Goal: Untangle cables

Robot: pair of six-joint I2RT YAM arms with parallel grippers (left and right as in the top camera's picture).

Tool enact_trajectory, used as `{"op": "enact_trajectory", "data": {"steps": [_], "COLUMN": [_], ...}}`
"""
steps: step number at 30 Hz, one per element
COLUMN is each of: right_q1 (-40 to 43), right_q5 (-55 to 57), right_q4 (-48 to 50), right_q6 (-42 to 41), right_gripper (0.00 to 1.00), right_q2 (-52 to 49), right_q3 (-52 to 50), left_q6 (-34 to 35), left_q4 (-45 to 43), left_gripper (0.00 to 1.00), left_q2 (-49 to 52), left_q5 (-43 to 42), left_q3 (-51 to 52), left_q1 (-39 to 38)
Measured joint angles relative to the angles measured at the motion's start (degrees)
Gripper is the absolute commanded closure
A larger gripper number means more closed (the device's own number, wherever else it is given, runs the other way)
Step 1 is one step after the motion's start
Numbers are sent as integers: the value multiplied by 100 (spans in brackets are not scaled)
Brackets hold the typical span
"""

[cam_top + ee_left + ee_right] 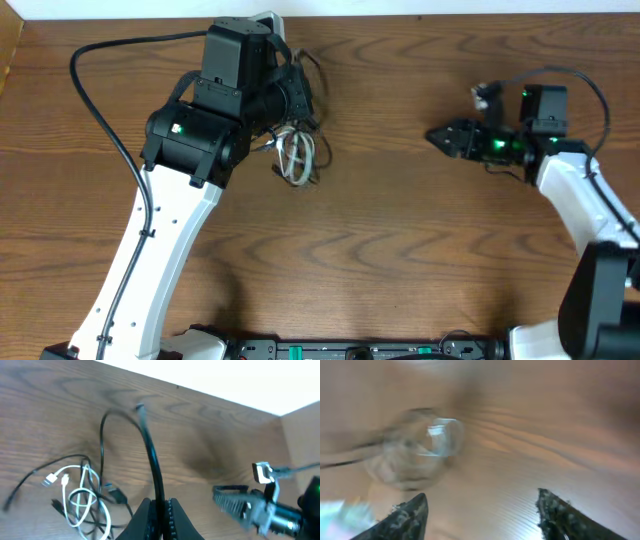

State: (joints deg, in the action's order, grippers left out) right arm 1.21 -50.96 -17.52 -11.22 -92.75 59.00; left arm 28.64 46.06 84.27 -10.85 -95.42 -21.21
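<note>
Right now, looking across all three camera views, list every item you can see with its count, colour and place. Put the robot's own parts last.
table: one, brown wood grain, under everything.
white cable: one, white with pale plug ends, coiled in loops just in front of the left arm's wrist.
held black cable: one, black, arching up out of the left claw.
loose black cables: at least one, exact count unclear, black, tangled with the white coil.
left arm: one, white and black, left side of the table.
right arm: one, white and black, right side.
left claw: one, black, shut on the held black cable.
right claw: one, black, open and empty, apart from the tangle.
</note>
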Motion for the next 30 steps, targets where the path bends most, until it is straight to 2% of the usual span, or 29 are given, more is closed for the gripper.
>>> {"op": "enact_trajectory", "data": {"steps": [6, 11, 18, 23, 30], "right_q1": [-675, -848, -837, -850, -1025], "right_q5": [-1115, -741, 619, 1123, 1484], "right_q4": [992, 466, -295, -345, -157], "right_q6": [181, 127, -76, -428, -1029], "right_gripper": [28, 28, 27, 27, 26], "right_q2": [599, 654, 649, 584, 236], "right_q3": [22, 31, 31, 31, 31], "left_q6": [901, 1211, 955, 295, -33], "left_q4": [-4, -26, -96, -743, -1456], "left_gripper": [93, 93, 93, 93, 93], "left_q2": [22, 63, 146, 170, -11], "left_q5": [-46, -85, -251, -741, -1137], "left_q3": [0, 0, 0, 2, 0], "left_q1": [0, 0, 0, -2, 0]}}
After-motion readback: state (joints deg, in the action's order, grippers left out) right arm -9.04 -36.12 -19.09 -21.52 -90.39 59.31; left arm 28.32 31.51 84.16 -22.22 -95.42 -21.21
